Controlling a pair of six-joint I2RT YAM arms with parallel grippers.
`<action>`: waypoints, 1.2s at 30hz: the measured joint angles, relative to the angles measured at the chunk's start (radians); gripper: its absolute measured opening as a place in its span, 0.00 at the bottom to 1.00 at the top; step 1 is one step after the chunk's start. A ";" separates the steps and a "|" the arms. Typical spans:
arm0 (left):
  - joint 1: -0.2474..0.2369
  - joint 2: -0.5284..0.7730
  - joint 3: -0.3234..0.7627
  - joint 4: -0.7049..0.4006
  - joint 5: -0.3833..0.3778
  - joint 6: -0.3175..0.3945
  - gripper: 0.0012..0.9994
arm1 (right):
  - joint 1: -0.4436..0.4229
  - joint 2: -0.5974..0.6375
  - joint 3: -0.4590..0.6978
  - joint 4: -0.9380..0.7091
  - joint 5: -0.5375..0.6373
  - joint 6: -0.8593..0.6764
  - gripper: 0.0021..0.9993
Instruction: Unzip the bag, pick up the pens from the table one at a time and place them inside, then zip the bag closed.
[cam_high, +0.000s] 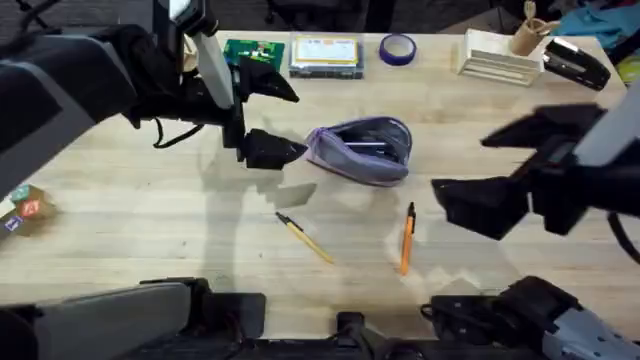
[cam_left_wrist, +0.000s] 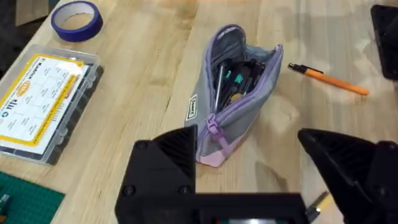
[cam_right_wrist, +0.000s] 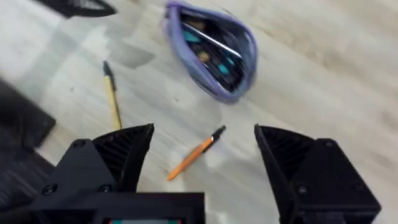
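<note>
The bag (cam_high: 362, 150) is seen lying on the table (cam_high: 150, 230) a little beyond the middle, its zipper drawn back so that the mouth gapes; in the left wrist view the bag (cam_left_wrist: 233, 93) is shown with its purple pull tab (cam_left_wrist: 213, 129) at the end nearest the camera and several dark and coloured items inside. The left gripper (cam_high: 272, 118) is held just beside the bag's left end, with its black fingers spread apart and nothing between them; whether one fingertip touches the fabric cannot be told. The yellow pen (cam_high: 303, 239) is laid on the bare wood nearer the arms' bases, slanted, apart from the bag. The orange pen (cam_high: 407, 238) is laid to its right, nearly straight up and down in the overhead view, black end toward the bag. The right gripper (cam_high: 470, 170) is poised above the table to the right of the orange pen, its fingers parted wide and empty; in the right wrist view the orange pen (cam_right_wrist: 196, 152) is framed between the two fingers but lower down on the table, untouched, while the yellow pen (cam_right_wrist: 112, 93) and the open bag (cam_right_wrist: 211, 53) are seen farther off. Along the far edge a roll of purple tape (cam_high: 397, 48), a clear plastic box (cam_high: 325, 55) and a green board (cam_high: 254, 51) are set out.
</note>
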 joint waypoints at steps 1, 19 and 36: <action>0.000 0.000 0.000 0.000 0.000 0.000 0.99 | 0.000 -0.013 0.000 -0.015 0.026 0.046 1.00; 0.000 0.000 0.000 0.000 0.000 0.000 0.99 | 0.000 -0.036 0.000 -0.090 0.153 0.489 1.00; 0.000 0.000 0.000 0.000 0.000 0.000 0.99 | 0.001 -0.035 -0.156 -0.100 0.127 0.696 1.00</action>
